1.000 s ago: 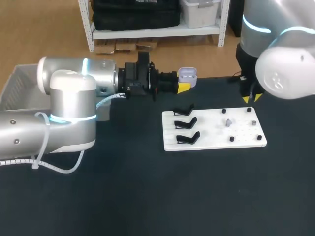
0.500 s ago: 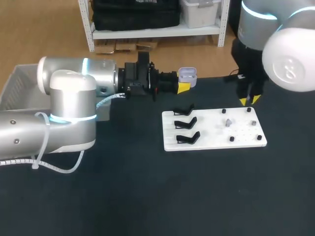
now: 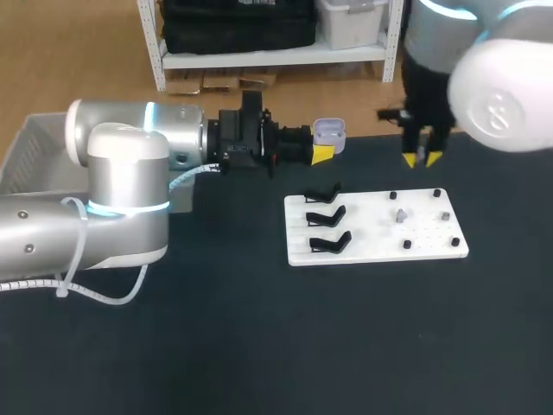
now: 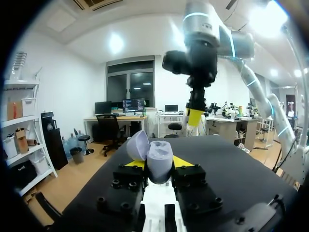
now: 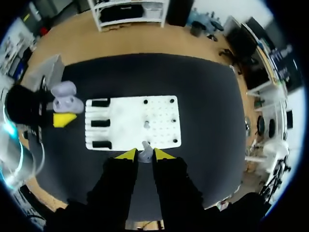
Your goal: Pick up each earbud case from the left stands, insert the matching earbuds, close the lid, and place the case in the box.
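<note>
You are in the insertion step for the first case. Your left gripper point(image 4: 157, 163) is clamped on the earbud case point(image 3: 328, 132), holding it off the tabletop point(image 3: 259, 346) at about 11 o'clock from the white board point(image 3: 371, 249), with its lid open. The cavity faces up, as the left wrist view shows. Your right gripper point(image 3: 422, 159) hangs above the board's far edge, at about 1 o'clock from its middle. Its yellow tips are pinched on a small grey earbud point(image 5: 144, 154), seen in the right wrist view. The case lies at roughly 10 o'clock from that gripper, near but clearly apart. A second earbud point(image 3: 402, 214) sits on the board among the black pegs, and the three black stands point(image 3: 327, 216) along the board's 9 o'clock side all look empty. The grey box point(image 3: 34, 143) waits at the far 9 o'clock edge, behind your left arm. Next, I judge, you must carry the right gripper toward 10 o'clock until the earbud is directly over the matching socket. Then turn it so the stem points down and lower it gently while the left arm holds the case steady. Watch the open lid, since the right fingers could knock it. The other earbud, the lid and the box all remain.
</note>
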